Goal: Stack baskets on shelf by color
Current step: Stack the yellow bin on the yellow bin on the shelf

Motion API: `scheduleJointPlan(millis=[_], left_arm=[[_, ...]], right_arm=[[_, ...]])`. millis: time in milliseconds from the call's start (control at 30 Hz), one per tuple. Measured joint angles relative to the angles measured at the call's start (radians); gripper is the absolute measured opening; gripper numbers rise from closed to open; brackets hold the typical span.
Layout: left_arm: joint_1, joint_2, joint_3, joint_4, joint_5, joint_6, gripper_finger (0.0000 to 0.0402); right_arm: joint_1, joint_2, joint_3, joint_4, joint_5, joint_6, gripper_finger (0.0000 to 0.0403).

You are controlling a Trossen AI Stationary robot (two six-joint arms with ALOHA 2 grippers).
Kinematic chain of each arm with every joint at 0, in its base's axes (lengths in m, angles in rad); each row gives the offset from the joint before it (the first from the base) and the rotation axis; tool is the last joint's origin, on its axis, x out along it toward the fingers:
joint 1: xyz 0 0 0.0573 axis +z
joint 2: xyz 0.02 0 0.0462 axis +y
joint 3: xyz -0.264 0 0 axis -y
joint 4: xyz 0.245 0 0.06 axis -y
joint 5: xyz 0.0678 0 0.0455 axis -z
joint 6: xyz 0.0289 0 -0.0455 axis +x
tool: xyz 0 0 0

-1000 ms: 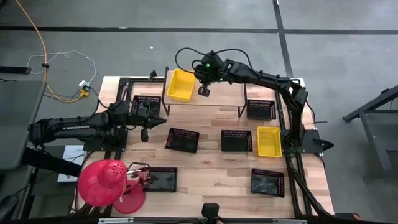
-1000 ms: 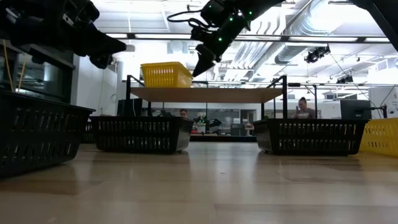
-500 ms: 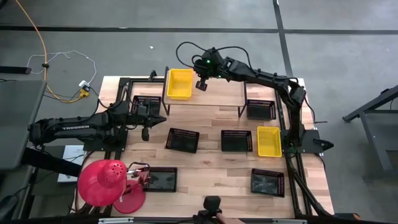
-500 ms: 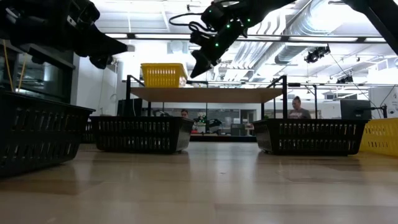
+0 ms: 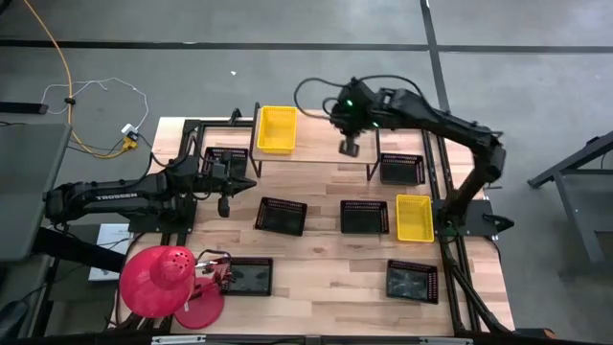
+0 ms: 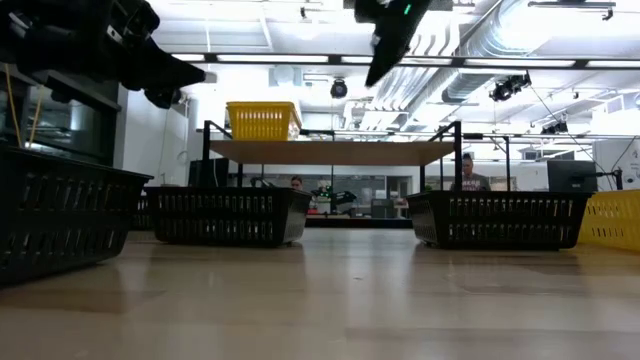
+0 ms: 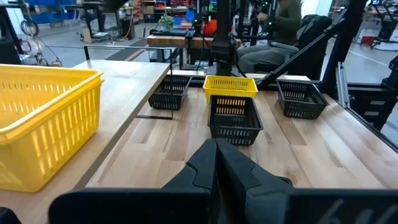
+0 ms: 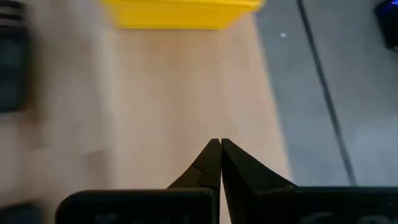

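One yellow basket (image 5: 276, 130) stands on the left end of the shelf (image 5: 321, 151), also seen as the yellow basket (image 6: 263, 121) on the shelf (image 6: 335, 151). My right gripper (image 5: 350, 147) hangs shut and empty above the shelf's right half, well apart from that basket (image 8: 180, 14). A second yellow basket (image 5: 415, 218) lies on the table at the right. Several black baskets lie on the table, among them two in the middle (image 5: 282, 216) (image 5: 364, 217). My left gripper (image 5: 222, 206) is shut and empty, hovering left of the middle black baskets.
A red dome-shaped object (image 5: 158, 281) sits at the table's front left corner. More black baskets lie by the shelf's right legs (image 5: 401, 169), under the left arm (image 5: 225, 161) and along the front edge (image 5: 412, 280) (image 5: 251, 276). People sit in the room beyond (image 6: 468, 180).
My right gripper has drawn away from the yellow basket, moving right along the shelf and higher. The basket, first askew, now sits straight on the shelf. The left arm has not moved.
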Motion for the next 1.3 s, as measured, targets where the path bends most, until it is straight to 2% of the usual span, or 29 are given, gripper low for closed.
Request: scheduleJointPlan(millis=[167,333,533,733,933,1300], left_arm=[[0.0,0.0,0.0,0.002,0.0,0.007,0.0],[0.0,0.0,0.0,0.003,0.0,0.009,0.0],[0.0,0.0,0.0,0.003,-0.001,0.008,0.0],[0.0,0.0,0.0,0.003,-0.001,0.007,0.0],[0.0,0.0,0.0,0.004,-0.004,0.007,0.0],[0.0,0.0,0.0,0.004,-0.004,0.007,0.0]], right_arm=[[0.131,-0.145,-0.051,-0.031,0.083,0.07,0.0],[0.215,-0.369,-0.316,0.08,0.135,0.144,0.0],[0.231,-0.672,-0.642,0.189,0.154,0.259,0.0],[0.231,-0.876,-0.802,0.201,0.151,0.359,0.0],[0.231,-0.958,-0.835,0.202,0.148,0.4,0.0],[0.231,-0.953,-0.835,0.202,0.147,0.423,0.0]])
